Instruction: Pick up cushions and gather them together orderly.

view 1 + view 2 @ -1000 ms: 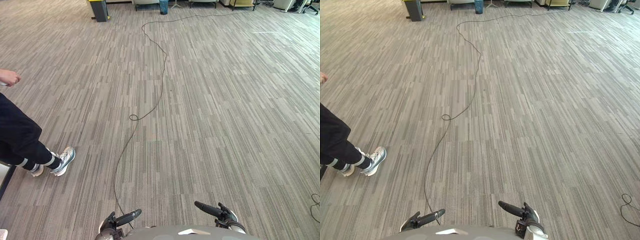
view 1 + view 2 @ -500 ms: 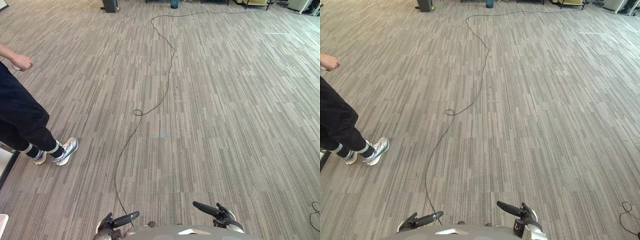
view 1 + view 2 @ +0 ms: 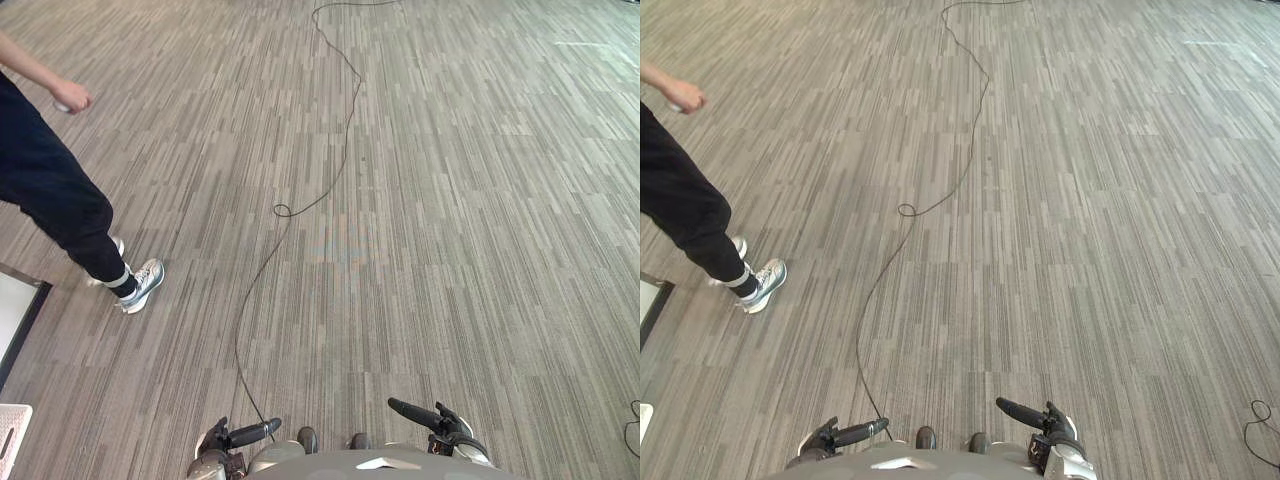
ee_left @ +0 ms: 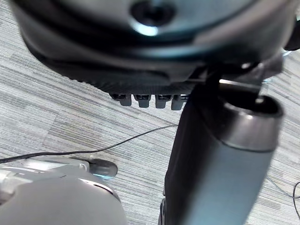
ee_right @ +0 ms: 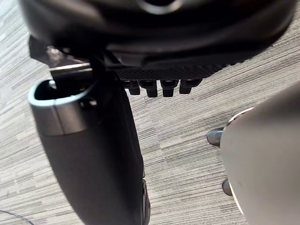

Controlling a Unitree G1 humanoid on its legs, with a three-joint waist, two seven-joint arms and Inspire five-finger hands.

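Dark fingers (image 4: 140, 99) straight on left hand (image 3: 240, 436) and right hand (image 3: 438, 420), above carpet (image 3: 450, 200)

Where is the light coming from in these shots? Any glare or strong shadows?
Left eye view: even light on the carpet, a pale sheen at its far right; the person casts a faint shadow by the shoes. Left wrist view: a bright glint on the bulk of the left hand. Right wrist view: the right hand catches light on its thumb rim.

The left edge cuts off most of the person (image 3: 55, 190) and of a white object (image 3: 12, 440) lower down.
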